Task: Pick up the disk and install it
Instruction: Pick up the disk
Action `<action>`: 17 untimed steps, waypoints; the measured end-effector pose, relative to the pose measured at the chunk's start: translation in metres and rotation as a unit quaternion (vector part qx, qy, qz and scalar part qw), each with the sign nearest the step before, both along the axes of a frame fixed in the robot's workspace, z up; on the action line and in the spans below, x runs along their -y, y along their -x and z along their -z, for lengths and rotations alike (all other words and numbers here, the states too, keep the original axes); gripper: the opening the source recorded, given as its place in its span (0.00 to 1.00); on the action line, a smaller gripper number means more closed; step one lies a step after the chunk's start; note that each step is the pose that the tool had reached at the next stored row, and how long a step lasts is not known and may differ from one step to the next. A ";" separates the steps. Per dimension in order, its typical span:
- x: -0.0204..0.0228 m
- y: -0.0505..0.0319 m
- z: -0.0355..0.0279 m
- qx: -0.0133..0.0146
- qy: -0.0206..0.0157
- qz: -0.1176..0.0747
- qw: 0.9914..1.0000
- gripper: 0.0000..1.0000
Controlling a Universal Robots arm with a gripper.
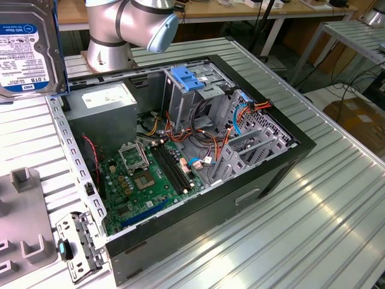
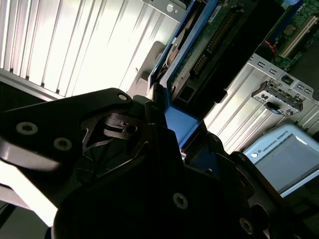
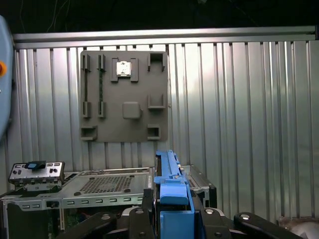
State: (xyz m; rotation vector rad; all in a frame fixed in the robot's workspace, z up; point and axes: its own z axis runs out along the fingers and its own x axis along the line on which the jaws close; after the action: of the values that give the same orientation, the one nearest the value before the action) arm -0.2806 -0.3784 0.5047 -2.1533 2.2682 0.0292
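Nearest the lens, your hand point(image 3: 173, 211) is clenched on the disk point(image 3: 171, 181). In the first wrist view its black fingers point(image 3: 148, 209) press the blue side rail from both sides, and the disk stands on edge between them. In the exterior view you see the disk at the far left, close to the camera and label towards it, outside the computer case point(image 1: 198, 229).

Below it, at the exterior view's left, a grey fixture plate point(image 1: 21, 211) lies flat on the counter point(image 1: 325, 223). Just right of the plate, a small metal bracket point(image 1: 75, 247) with a blue latch sits at the case's near corner.

The case lies on its side, open at the top. Inside it, from left to right, you have:
- the grey power supply point(image 1: 105, 99) with a white sticker, at the far left corner
- the green motherboard point(image 1: 147, 177), nearer
- the metal drive cage point(image 1: 187, 81) with a blue plastic top, far and to the right

The arm's base point(image 1: 123, 27) stands beyond the case. Bare ribbed counter runs along the right.
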 end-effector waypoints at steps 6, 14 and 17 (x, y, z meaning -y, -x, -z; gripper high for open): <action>0.0000 -0.0077 0.0000 0.000 0.000 0.000 1.000 0.37; 0.0000 -0.0156 0.0001 0.000 0.000 0.000 1.000 0.37; 0.0000 -0.0179 0.0001 0.000 0.000 0.000 1.000 0.37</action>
State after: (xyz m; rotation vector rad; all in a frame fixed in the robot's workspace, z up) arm -0.2627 -0.3784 0.5047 -2.1533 2.2683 0.0292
